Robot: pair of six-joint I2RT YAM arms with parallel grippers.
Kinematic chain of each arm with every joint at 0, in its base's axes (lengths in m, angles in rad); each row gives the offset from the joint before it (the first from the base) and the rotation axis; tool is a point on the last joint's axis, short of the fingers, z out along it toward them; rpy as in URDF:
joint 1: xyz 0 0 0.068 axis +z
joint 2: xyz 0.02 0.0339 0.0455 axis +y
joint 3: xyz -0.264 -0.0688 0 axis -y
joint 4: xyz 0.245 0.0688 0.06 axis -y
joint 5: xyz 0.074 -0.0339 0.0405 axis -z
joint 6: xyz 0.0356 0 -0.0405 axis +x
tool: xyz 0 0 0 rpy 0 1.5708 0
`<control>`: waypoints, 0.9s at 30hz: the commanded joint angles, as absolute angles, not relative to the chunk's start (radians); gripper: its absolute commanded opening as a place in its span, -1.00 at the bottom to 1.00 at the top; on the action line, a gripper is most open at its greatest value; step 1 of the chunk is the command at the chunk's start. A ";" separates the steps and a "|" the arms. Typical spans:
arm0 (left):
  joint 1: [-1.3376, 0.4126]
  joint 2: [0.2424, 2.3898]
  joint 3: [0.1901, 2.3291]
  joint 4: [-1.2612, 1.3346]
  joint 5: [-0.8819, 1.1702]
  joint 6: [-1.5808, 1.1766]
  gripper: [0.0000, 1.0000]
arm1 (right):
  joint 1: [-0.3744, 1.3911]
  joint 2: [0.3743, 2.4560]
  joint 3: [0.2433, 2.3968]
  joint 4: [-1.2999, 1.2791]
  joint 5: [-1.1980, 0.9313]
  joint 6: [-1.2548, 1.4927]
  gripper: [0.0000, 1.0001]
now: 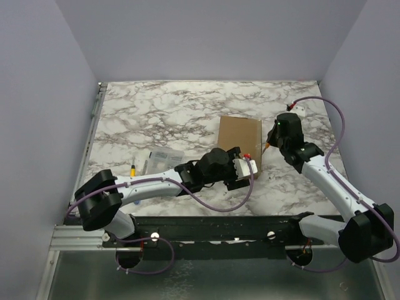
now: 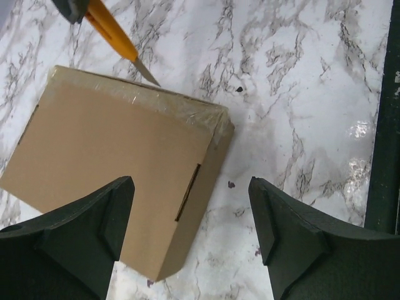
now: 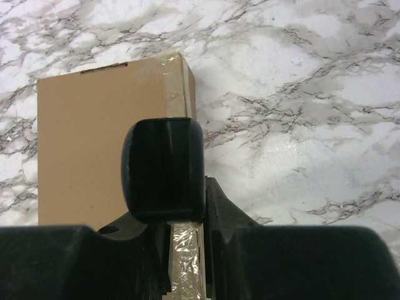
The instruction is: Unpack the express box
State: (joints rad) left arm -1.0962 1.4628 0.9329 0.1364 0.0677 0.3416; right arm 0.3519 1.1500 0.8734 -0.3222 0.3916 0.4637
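Brown express box (image 1: pixel 239 139) beyond left hand (image 1: pixel 245 167), beside right hand (image 1: pixel 272 141) with knife (image 2: pixel 117 39).

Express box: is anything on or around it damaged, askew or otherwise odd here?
Nothing stands out. The express box lies flat and closed on the table, its clear tape wrinkled but uncut as far as shows. The knife has its blade tip at the taped edge, as opening it would need.

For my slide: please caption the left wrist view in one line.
Left gripper open above the taped express box; an orange knife tip at its edge.
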 commanded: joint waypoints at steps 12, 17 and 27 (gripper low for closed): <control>-1.196 1.687 0.936 0.373 -0.055 0.437 0.61 | 0.351 1.198 0.885 -0.217 0.430 0.411 -0.99; -1.204 1.700 0.926 0.402 -0.080 0.428 0.61 | 0.351 1.213 0.886 -0.214 0.436 0.401 -0.99; -1.209 1.782 0.975 0.438 -0.161 0.382 0.61 | 0.351 1.207 0.854 -0.222 0.388 0.386 -0.99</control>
